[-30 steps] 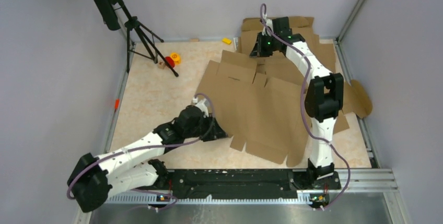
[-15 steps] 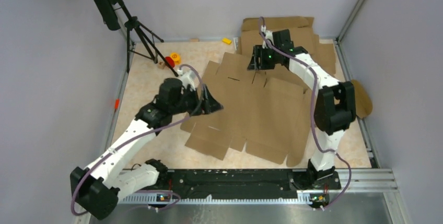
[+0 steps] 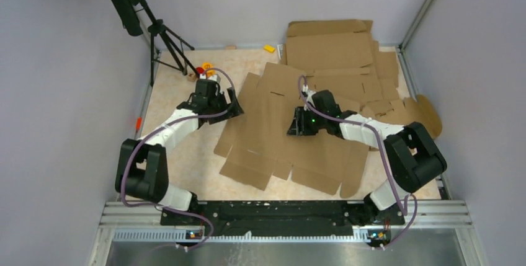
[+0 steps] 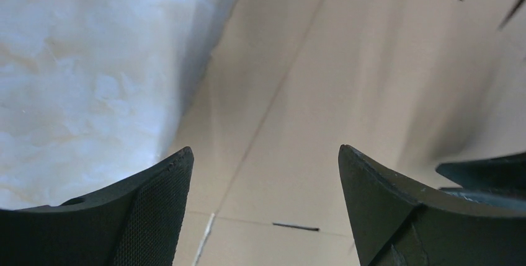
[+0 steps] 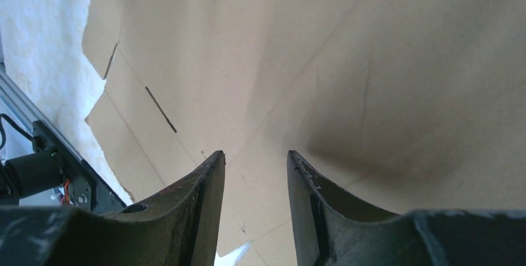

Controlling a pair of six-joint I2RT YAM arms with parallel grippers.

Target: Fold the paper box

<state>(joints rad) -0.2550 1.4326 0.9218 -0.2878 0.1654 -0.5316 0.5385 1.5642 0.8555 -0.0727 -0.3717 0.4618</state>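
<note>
Cardboard covers much of the marbled table: the paper box lies flat and unfolded at its centre, flaps splayed toward the near edge, just beside a stack of similar blanks in the far right corner. The left gripper hangs at the box's left edge, fingers spread wide with nothing between them, cardboard and bare table both beneath. The right gripper points down at the middle of the sheet, fingers parted only narrowly and holding nothing; whether the tips touch the cardboard cannot be told. A black tripod and small coloured toys stand at far left.
</note>
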